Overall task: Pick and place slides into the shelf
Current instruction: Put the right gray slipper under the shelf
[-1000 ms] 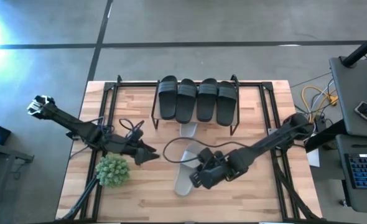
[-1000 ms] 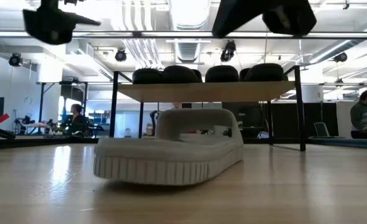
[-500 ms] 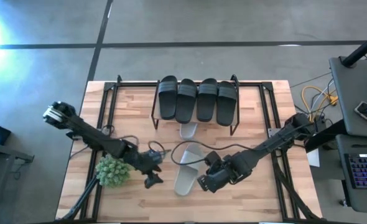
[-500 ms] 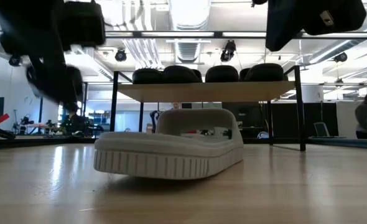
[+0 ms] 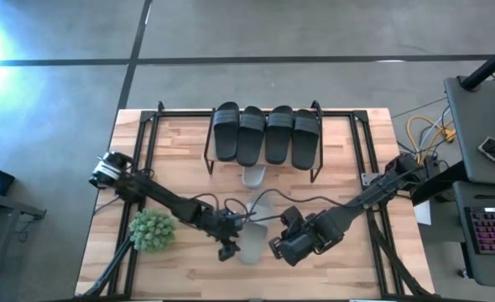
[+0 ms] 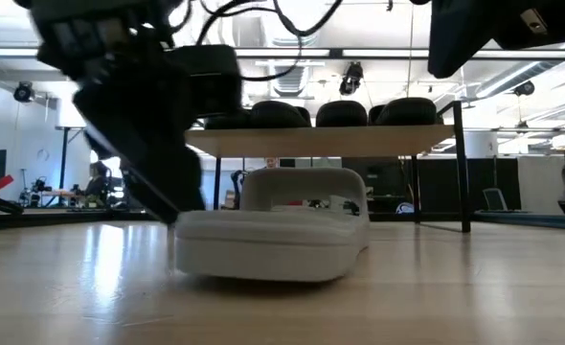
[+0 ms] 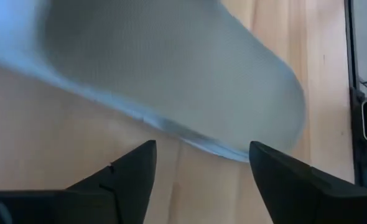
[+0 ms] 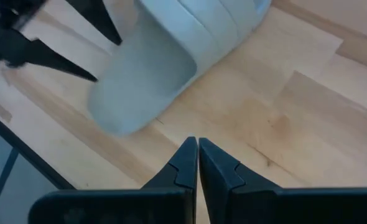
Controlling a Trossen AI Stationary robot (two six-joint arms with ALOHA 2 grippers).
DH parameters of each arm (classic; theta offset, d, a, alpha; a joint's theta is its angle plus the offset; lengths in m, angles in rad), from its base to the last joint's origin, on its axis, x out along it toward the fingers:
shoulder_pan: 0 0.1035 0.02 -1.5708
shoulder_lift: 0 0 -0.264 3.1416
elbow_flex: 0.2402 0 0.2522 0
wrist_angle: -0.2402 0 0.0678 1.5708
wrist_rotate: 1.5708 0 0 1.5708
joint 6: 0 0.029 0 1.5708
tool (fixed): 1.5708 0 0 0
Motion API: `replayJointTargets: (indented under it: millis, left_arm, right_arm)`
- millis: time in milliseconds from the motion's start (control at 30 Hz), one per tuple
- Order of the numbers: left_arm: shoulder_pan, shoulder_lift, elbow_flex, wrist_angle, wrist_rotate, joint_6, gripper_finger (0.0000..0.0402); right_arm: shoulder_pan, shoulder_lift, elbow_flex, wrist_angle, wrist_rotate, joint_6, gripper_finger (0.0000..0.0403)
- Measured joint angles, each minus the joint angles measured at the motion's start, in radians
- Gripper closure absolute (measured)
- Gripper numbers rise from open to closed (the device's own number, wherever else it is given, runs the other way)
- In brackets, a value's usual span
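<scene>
Grey concrete floor [image 5: 298,33], ceiling pipes and lights [image 6: 292,29], desk with keyboard [image 5: 492,231]

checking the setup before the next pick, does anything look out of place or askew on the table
One light grey slide lies loose on the bare table, angled rather than squared to the shelf. The open left gripper is at its heel. Another grey slide sticks out from the lower level. The four black slides sit neatly in a row on top.

A second grey slide [image 5: 253,175] lies mostly hidden under the shelf [image 5: 265,134] (only its end shows, upper centre).
</scene>
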Motion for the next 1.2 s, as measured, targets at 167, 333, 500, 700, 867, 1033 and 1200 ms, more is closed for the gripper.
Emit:
replayJointTargets:
  millis: [167, 333, 500, 700, 867, 1033, 1200]
  left_arm:
    - [0.046, 0.035, 0.043, -0.002, 0.0, 0.058, 0.0179]
    - [0.079, 0.013, 0.063, -0.122, 0.002, 0.09, 0.0185]
    - [0.078, -0.051, 0.034, -0.299, -0.112, 0.123, 0.0186]
    - [0.085, -0.061, 0.031, -0.25, -0.245, 0.367, 0.0239]
    - [0.108, -0.061, 0.033, -0.211, -0.321, 0.521, 0.0343]
    - [0.145, -0.051, 0.033, -0.096, -0.278, 0.559, 0.0393]
    - [0.175, -0.022, 0.053, -0.029, -0.256, 0.567, 0.039]
  right_arm:
    - [0.0, 0.0, 0.0, 0.0, 0.01, 0.009, 0.0394]
    - [0.0, 0.0, 0.0, 0.0, 0.009, 0.002, 0.0394]
    - [0.004, 0.001, -0.002, -0.008, 0.009, -0.002, 0.0394]
    - [0.006, 0.002, -0.008, -0.033, 0.009, -0.003, 0.0394]
    - [0.006, 0.002, -0.008, -0.037, 0.009, -0.003, 0.0394]
    - [0.006, 0.002, -0.008, -0.037, 0.009, -0.003, 0.0394]
    - [0.006, 0.002, -0.008, -0.038, 0.009, -0.006, 0.0394]
